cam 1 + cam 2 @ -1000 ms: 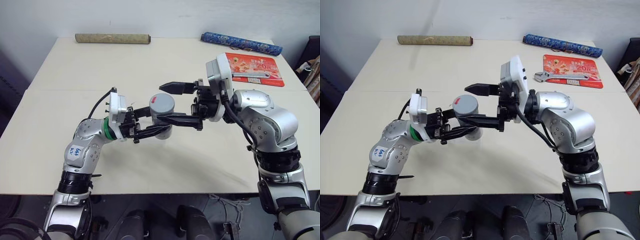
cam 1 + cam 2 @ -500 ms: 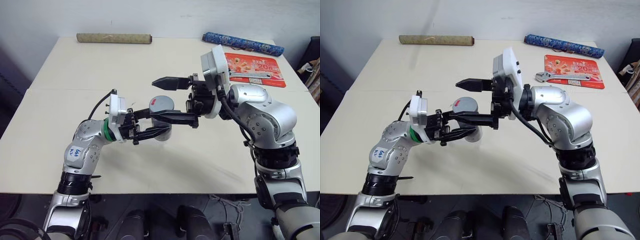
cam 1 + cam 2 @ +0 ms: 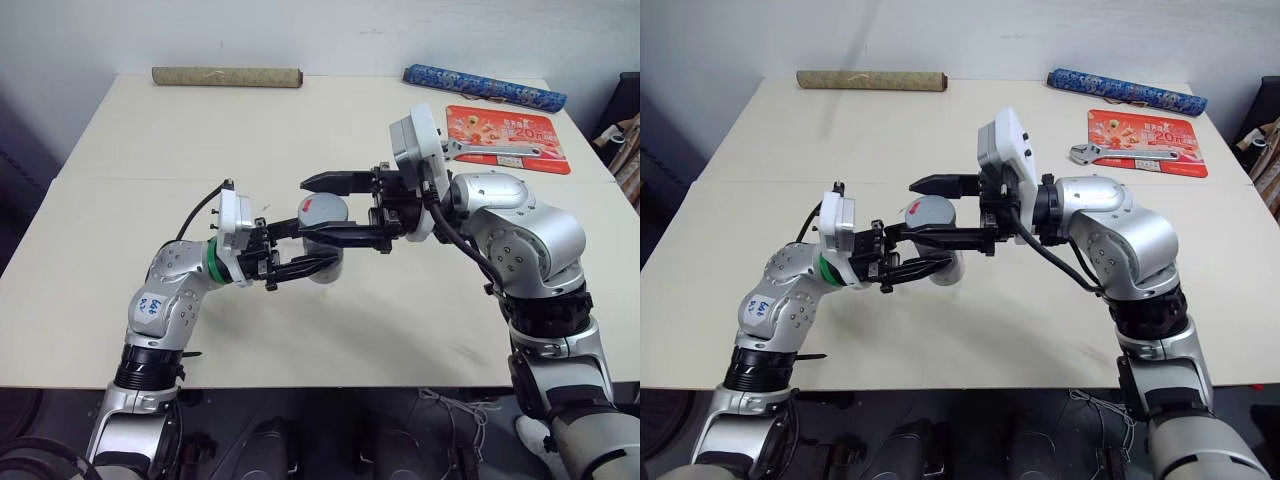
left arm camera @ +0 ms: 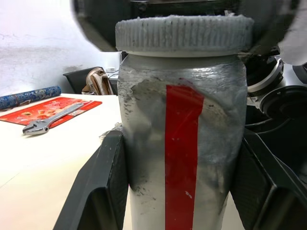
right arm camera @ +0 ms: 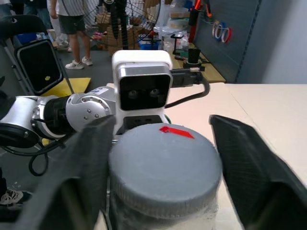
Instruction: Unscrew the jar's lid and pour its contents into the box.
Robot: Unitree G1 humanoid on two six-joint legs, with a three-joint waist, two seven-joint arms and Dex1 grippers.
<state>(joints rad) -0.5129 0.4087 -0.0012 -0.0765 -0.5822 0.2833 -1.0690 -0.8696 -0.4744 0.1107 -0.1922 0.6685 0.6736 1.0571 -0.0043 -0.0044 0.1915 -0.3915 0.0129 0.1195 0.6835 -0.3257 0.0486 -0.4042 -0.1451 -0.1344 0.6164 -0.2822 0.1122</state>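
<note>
Cream table underneath, box not seen. Left gripper (image 3: 300, 248) clamps the jar (image 4: 180, 143) body above the tabletop, steadying it. Right gripper (image 3: 325, 208) straddles the lid (image 5: 165, 163), fingers not yet pinching, apparently readying a twist. Beyond: wrench (image 3: 495, 150) on red mat (image 3: 508, 138).

Cream flat-topped bench (image 3: 200, 150) w/ a tan speckled rolled mat (image 3: 226, 77) along the far edge, left side, and a blue patterned roll (image 3: 483, 87) at far right, lying at a slant. Red rectangular printed mat (image 3: 506, 136) sits just in front of the blue roll, w/ a silver metal adjustable wrench (image 3: 496, 150) lying across it, jaw end hanging off the mat's left edge. In the right wrist view, bkgd: a person (image 5: 72, 24) in shorts standing on a grey floor nr a black floor fan (image 5: 125, 19).
</note>
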